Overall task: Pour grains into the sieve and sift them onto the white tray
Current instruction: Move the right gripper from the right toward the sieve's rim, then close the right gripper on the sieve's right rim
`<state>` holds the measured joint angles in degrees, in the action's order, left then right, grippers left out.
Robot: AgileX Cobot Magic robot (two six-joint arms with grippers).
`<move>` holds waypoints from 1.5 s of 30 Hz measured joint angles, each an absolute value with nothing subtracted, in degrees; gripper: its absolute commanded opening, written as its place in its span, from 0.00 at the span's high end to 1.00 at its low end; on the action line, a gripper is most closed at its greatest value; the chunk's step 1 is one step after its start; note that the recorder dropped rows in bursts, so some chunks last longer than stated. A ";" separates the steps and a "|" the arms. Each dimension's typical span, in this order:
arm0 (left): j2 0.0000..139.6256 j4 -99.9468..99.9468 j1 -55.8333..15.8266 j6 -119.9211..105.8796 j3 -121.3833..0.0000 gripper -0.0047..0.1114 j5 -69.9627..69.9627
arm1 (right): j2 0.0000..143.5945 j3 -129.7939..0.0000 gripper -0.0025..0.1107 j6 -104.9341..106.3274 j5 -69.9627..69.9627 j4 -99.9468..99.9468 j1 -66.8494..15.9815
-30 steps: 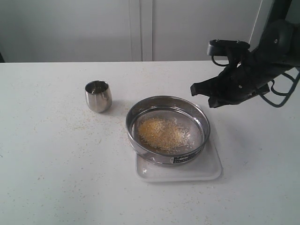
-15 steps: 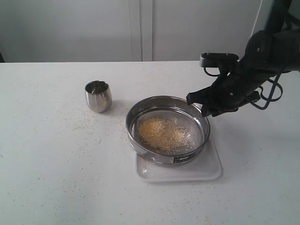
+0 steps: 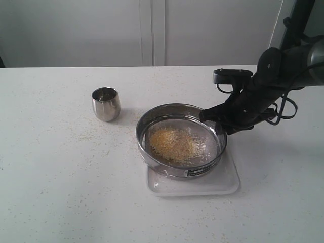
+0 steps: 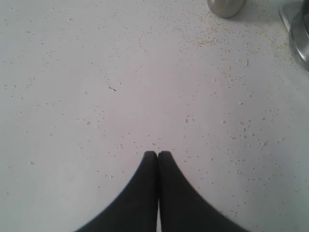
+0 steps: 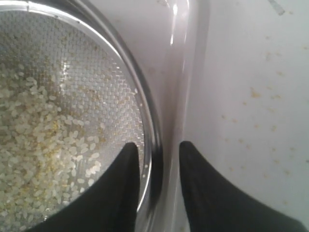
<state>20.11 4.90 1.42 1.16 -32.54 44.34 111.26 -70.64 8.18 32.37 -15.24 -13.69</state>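
Note:
The sieve [image 3: 146, 149] stands on the white tray [image 3: 225, 183] at mid-table. A mound of yellow and whitish grains [image 3: 175, 143] lies on its mesh. My right gripper [image 3: 214, 120] is open at the sieve's far right side, one finger inside the ring and one outside. In the right wrist view the rim [image 5: 145, 99] runs between the spread fingertips of that gripper [image 5: 158, 145], with a gap on each side, and the grains [image 5: 43, 145] lie beside the inner finger. My left gripper [image 4: 157, 153] is shut and empty above the bare table; the exterior view does not show it.
A small steel cup [image 3: 106, 104] stands left of the sieve, apart from it; its base [image 4: 226, 6] shows in the left wrist view. Stray grains [image 4: 203, 41] are scattered over the white table around the cup. The sieve's edge [image 4: 299, 36] shows in that view too.
My right gripper has opened and come down and left, from above the table to straddle the sieve's rim. The sieve, tray and cup have not moved.

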 measured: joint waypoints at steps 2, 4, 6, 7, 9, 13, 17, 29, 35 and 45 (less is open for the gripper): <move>20.11 4.90 1.42 1.16 -32.54 0.96 44.34 | 111.73 -70.64 0.73 8.18 32.37 -15.40 -13.69; 20.11 4.90 1.42 1.16 -32.54 0.96 44.34 | 112.17 -70.64 0.73 8.29 32.26 -15.77 -13.69; 20.11 4.90 1.42 1.16 -32.54 0.96 44.34 | 112.55 -70.64 0.73 8.28 32.26 -16.35 -13.69; 20.11 4.90 1.42 1.16 -32.54 0.96 44.34 | 112.83 -70.64 0.73 8.28 32.26 -16.60 -13.69; 20.11 4.90 1.42 1.16 -32.54 0.96 44.34 | 113.22 -70.64 0.73 8.28 32.26 -17.26 -13.69; 20.11 4.90 1.42 1.16 -32.54 0.96 44.34 | 114.00 -70.64 0.73 8.40 32.26 -17.81 -13.69; 20.11 4.90 1.42 1.16 -32.54 0.96 44.34 | 114.13 -70.64 0.74 8.40 32.04 -18.09 -13.69; 20.11 4.90 1.42 1.16 -32.54 0.96 44.34 | 114.38 -70.73 0.98 9.05 32.33 -18.26 -13.72; 20.11 4.90 1.42 1.16 -32.54 0.96 44.34 | 112.90 -70.63 0.98 9.05 31.22 -17.25 -13.72; 20.11 4.90 1.42 1.16 -32.54 0.96 44.34 | 110.77 -70.63 0.98 9.05 28.67 -16.89 -13.72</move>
<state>20.11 4.90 1.42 1.16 -32.54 44.34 110.77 -70.63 9.05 28.67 -16.89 -13.72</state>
